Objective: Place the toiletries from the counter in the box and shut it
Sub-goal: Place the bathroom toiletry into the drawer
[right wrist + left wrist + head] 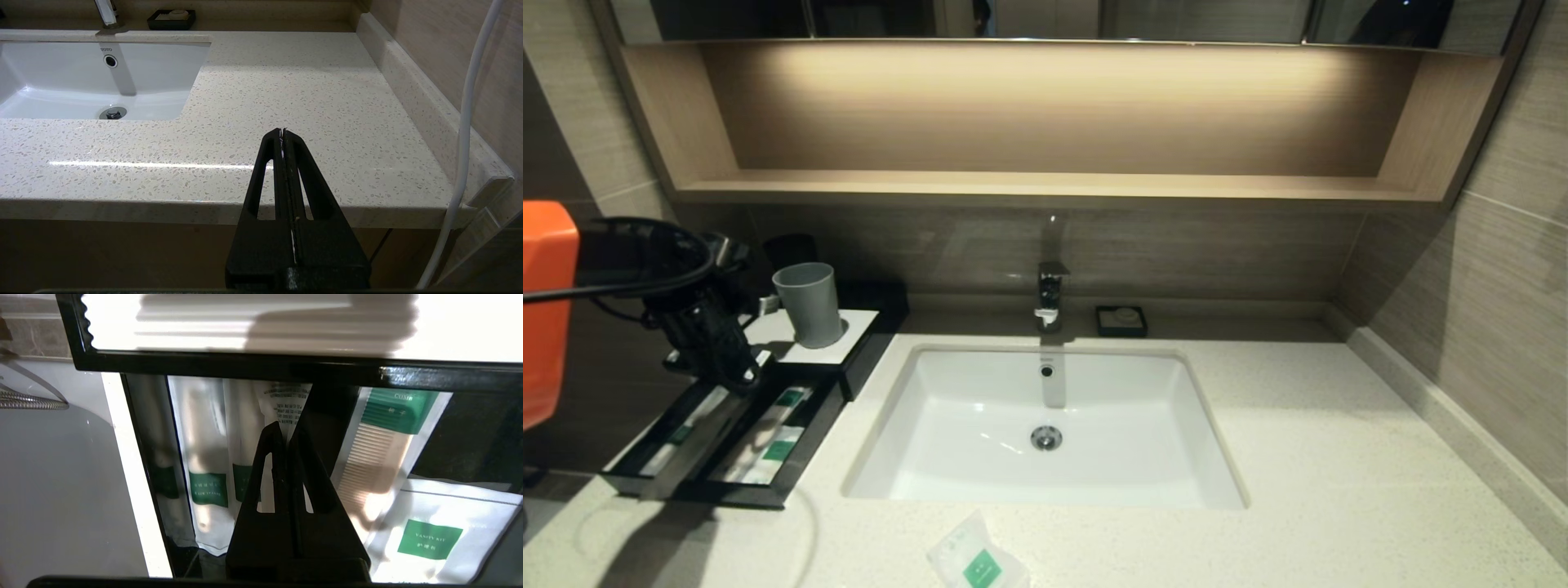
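Observation:
The black box [862, 325] with a white top panel stands at the counter's [1339, 457] left end, and its drawer [694, 492] is slid out. My left gripper [737, 377] is down over the drawer. In the left wrist view it [287, 430] is shut on the wrapper of a slim stick [286, 402]. Another green-labelled stick [204, 457] lies beside it in the left compartment. A comb pack [380, 449] and a flat sachet [433, 535] lie in the right compartment. One translucent sachet [978, 562] lies on the counter's front edge. My right gripper [284, 131] is shut and empty, out past the counter's front right edge.
A grey cup [809, 304] stands on the box's top panel. The white sink [947, 408] is inset mid-counter with a faucet [1051, 294] behind it. A small black soap dish [1121, 320] sits by the back wall. A wooden shelf [1045, 186] runs above.

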You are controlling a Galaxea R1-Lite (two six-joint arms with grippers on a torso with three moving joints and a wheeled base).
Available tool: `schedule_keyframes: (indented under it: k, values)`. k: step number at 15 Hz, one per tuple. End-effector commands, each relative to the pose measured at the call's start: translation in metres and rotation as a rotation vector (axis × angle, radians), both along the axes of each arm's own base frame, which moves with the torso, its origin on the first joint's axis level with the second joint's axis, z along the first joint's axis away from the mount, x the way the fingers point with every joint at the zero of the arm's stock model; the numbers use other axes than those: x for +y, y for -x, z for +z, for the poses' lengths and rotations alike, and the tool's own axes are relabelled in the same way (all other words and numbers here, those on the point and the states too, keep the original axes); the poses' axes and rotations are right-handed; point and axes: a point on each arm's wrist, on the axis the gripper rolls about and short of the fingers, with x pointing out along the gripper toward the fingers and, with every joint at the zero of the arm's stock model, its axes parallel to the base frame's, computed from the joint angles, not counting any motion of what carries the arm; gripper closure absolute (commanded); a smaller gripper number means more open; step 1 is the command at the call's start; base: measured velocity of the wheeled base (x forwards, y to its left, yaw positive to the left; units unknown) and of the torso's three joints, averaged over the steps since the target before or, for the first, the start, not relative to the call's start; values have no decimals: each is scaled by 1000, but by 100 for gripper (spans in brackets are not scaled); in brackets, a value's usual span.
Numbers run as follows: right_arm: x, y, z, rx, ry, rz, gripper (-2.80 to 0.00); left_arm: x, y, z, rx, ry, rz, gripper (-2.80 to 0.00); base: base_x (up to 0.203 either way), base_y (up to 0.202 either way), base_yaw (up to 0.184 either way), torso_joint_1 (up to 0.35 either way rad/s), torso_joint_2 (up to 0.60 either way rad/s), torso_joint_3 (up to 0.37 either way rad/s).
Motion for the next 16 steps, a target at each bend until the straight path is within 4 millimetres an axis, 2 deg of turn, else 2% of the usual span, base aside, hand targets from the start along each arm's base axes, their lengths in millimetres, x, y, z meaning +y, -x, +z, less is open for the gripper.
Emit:
schedule_keyframes:
  k: [1,16]
  values:
    - [0,0,0,0,0,0,0,1,-1,-3,7,-2,-6,0,0,0,0,0,0,0]
    - [0,0,0,0,0,0,0,-4,-4,-4,-5,-4,-20,0,0,0,0,0,0,0]
